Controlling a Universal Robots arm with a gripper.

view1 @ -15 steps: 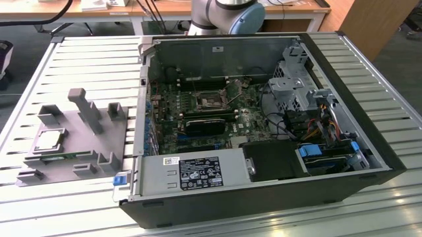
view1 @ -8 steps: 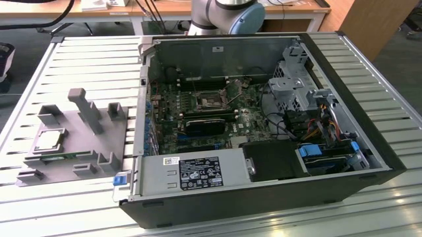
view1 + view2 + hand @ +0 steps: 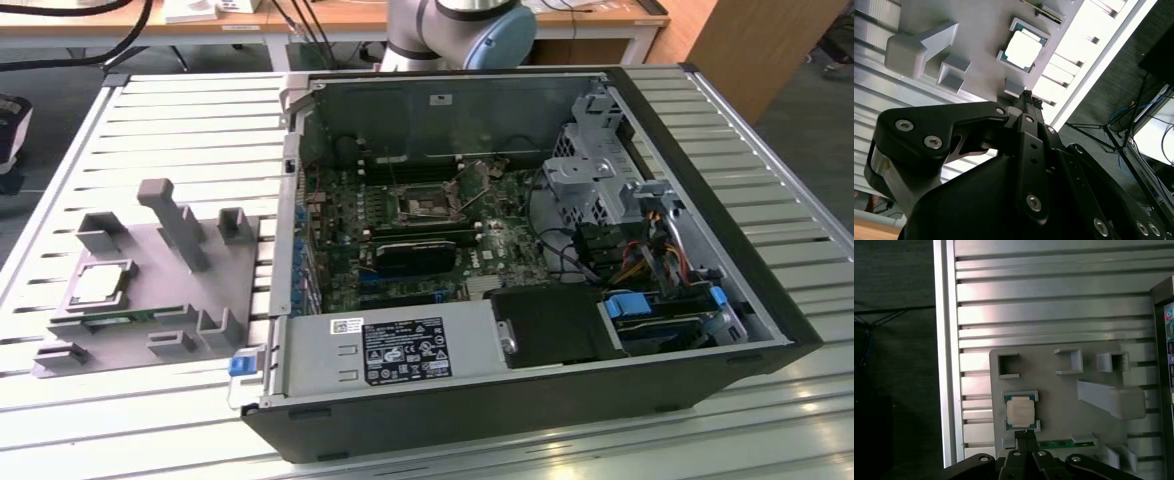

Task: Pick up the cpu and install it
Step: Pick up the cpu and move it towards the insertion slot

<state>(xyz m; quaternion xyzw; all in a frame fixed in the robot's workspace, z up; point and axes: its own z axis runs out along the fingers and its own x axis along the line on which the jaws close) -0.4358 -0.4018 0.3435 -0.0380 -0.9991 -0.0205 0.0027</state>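
First wrist view looks down past the claw (image 3: 1027,436) onto the cpu (image 3: 1020,411), which lies flat, metal top up, in a square nest of the grey holder (image 3: 1064,405). The claw's two fingers (image 3: 1022,441) are pressed together to a narrow point and carry nothing. Their tips hang high above the cpu, about over its nest. The cpu therefore sits about under the tips, well below them. Exactly how high the tips stand above the holder I cannot tell.

The chip is close to square, so it has no real long axis. Its edges run square with the holder's edges and with the slats of the worktop (image 3: 1054,290).

Second wrist view agrees: the claw (image 3: 1029,97) is drawn to a closed tip with the cpu (image 3: 1024,50) well below it.

In the exterior view the cpu (image 3: 100,283) rests in the holder (image 3: 167,300) on the worktop (image 3: 174,130). It is well apart from the open computer case (image 3: 534,425) on the exterior view's right, where the socket (image 3: 424,205) sits on the board.

By my judgement the pick-up is not yet done: the cpu lies untouched in its nest.
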